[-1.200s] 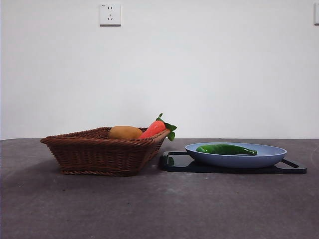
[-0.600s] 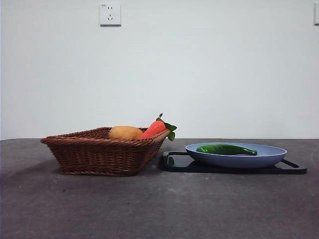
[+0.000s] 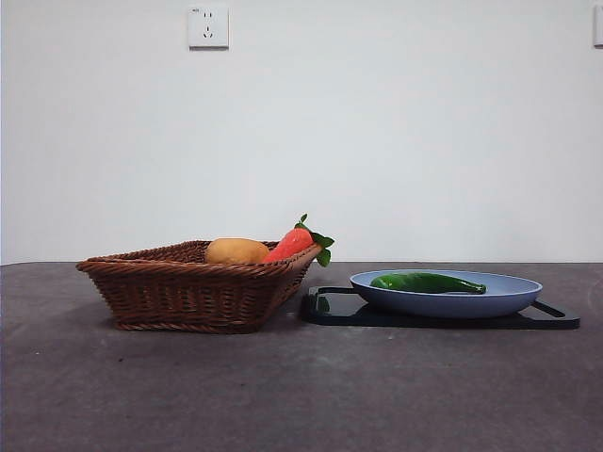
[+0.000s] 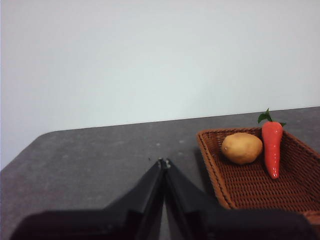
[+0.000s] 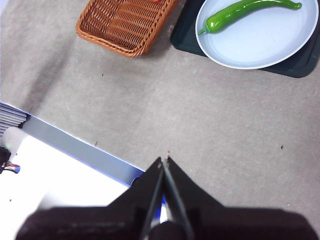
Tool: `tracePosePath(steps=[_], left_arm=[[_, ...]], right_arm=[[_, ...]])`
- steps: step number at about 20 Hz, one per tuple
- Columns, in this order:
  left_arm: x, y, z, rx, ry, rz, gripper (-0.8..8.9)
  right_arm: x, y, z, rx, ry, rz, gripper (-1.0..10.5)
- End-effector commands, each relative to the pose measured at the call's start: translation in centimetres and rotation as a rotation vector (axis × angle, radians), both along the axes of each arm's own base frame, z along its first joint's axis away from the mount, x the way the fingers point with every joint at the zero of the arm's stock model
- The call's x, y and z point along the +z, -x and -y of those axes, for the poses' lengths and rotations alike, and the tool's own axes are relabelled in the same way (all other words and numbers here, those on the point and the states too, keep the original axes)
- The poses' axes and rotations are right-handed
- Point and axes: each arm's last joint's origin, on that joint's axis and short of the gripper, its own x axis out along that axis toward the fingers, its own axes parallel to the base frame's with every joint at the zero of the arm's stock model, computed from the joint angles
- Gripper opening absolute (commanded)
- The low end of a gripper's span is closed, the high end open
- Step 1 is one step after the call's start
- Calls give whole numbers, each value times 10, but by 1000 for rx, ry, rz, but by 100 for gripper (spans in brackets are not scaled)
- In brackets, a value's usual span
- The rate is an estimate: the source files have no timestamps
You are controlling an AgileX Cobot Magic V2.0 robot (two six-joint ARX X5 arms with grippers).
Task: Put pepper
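Pepper (image 3: 429, 282) lies flat in a shallow pale-blue plate (image 3: 509, 299), its long green body stretched across the plate's far half with the tapered tip pointing away from the basket. The plate sits on a glossy black tray (image 3: 332, 308), which rests on the dark grey surface (image 3: 301, 395). In the right wrist view the pepper (image 5: 250, 11) shows as a slender, slightly curved shape close to one rim of the plate (image 5: 260, 45), with the tray (image 5: 182, 35) showing beneath it.

Just beside the tray stands a brown wicker basket (image 3: 179, 297), its near corner close to the tray's edge. Inside it are a tan potato (image 3: 236, 250) and a red-orange carrot (image 3: 292, 243) with green leaves, the carrot leaning up against the basket's rim on the side nearest the plate. The left wrist view shows the two side by side in the basket (image 4: 240, 190).

Neither arm appears in the front view. The left end effector (image 4: 164, 162) has its jaws pressed together, holding nothing, over bare surface beside the basket. The right end effector (image 5: 164, 160) is likewise pressed together and empty, well apart from the plate, near the surface's edge.

A white wall socket (image 3: 208, 27) sits high on the wall behind.
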Motion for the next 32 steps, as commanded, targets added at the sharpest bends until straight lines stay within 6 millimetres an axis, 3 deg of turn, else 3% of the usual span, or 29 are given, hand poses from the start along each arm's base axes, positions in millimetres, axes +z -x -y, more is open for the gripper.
tracePosePath(steps=[1,10,25,28,32], left_arm=[[-5,1,-1,7,7,-27,6],[-28,5,0,-6,32,-260,8],[-28,5,0,4,31,-265,8],[-28,5,0,4,31,-265,8],[-28,5,0,4,31,-265,8]], right_arm=[[4,0,0,7,2,20,11],[4,0,0,7,2,21,11],[4,0,0,7,2,20,11],[10,-4,0,23,0,139,11],[14,5,10,-71,-57,512,11]])
